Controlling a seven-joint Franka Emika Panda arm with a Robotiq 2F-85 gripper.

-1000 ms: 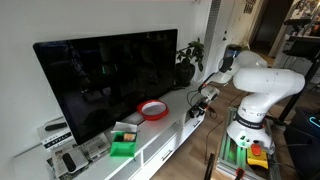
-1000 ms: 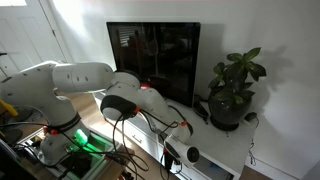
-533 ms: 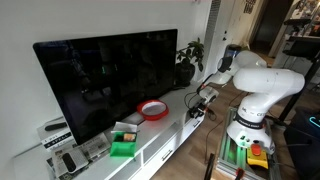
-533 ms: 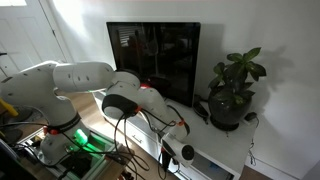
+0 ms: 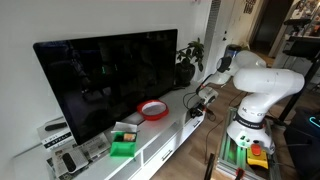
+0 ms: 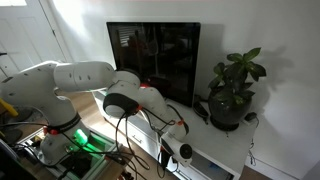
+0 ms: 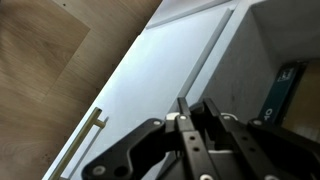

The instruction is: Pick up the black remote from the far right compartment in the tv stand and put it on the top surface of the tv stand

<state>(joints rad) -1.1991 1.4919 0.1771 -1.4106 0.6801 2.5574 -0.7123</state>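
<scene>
Early stage, nothing lifted yet. Slim black oblong remote, apparently, lying inside open end compartment of long glossy white tv stand, between jaws, gripped. Jaws almost pressed together, holding it. Left: lift remote out, set on flat top.

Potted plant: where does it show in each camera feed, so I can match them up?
In an exterior view: the potted plant is right of centre, at the far end of the TV.
In an exterior view: it stands at the right, beside the TV.
Wrist view: not in it.
Shared landmark: the white TV stand, seen in all three.
</scene>
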